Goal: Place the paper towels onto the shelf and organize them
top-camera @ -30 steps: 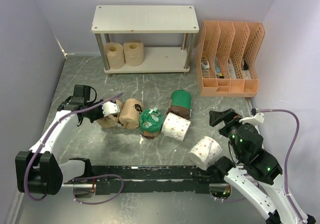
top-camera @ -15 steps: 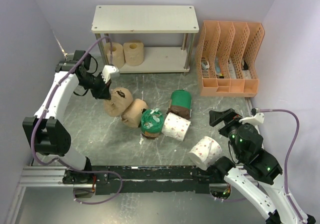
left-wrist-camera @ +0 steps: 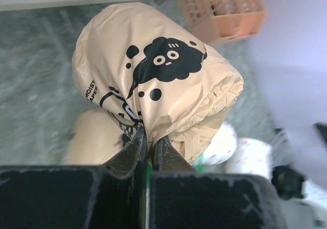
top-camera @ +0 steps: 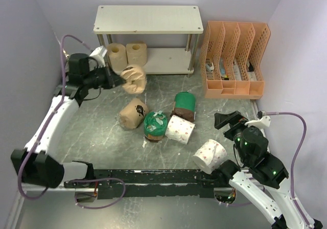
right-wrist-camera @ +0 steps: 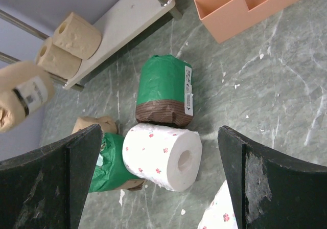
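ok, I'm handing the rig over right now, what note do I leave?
Left jaws: shut on the wrapper of a tan paper-wrapped roll with a black printed label, held in the air near the low off-white two-tier shelf.
Right jaws: open, empty, above the grey marbled table.
Done: two plain tan rolls on the lower board.
To do: shelve the held roll, then five on the table: second labelled tan roll, two green-wrapped rolls, two white pink-dotted rolls.
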Tool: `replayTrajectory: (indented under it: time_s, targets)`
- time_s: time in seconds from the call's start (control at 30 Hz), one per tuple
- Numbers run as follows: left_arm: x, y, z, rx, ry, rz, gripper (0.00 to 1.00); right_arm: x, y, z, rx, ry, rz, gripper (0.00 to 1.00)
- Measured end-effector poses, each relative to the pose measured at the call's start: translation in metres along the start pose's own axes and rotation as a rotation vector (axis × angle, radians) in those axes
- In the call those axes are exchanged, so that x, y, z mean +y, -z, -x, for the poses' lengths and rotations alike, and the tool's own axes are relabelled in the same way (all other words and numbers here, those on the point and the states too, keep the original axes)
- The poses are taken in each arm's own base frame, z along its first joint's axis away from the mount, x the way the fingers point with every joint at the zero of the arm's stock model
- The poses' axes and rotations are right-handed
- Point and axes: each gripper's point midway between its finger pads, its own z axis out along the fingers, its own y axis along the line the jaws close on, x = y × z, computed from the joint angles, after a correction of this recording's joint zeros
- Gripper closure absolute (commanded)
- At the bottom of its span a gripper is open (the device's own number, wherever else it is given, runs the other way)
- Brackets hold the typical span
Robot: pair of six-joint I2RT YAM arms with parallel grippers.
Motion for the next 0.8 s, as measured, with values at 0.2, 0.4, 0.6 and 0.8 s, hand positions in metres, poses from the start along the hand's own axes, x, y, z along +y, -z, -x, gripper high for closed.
replayTrajectory:
  time_s: [0.2, 0.4, 0.6, 0.8]
  targets:
    - [-0.017, -0.089, 0.000, 0.023, 0.298, -0.010, 0.93, -0.005, 0.000, -0.002, 0.003, -0.011, -0.024, 0.04]
    - [-0.018, -0.157, -0.022, 0.010, 0.462, 0.077, 0.93, -0.010, 0.001, -0.003, 0.005, -0.023, -0.049, 0.04]
    - [-0.028, -0.205, 0.013, -0.128, 0.572, 0.079, 0.93, -0.012, 0.000, -0.003, -0.001, -0.034, -0.068, 0.04]
    - [-0.028, -0.235, 0.058, -0.275, 0.637, 0.062, 0.93, -0.014, -0.008, -0.007, 0.013, -0.004, -0.107, 0.04]
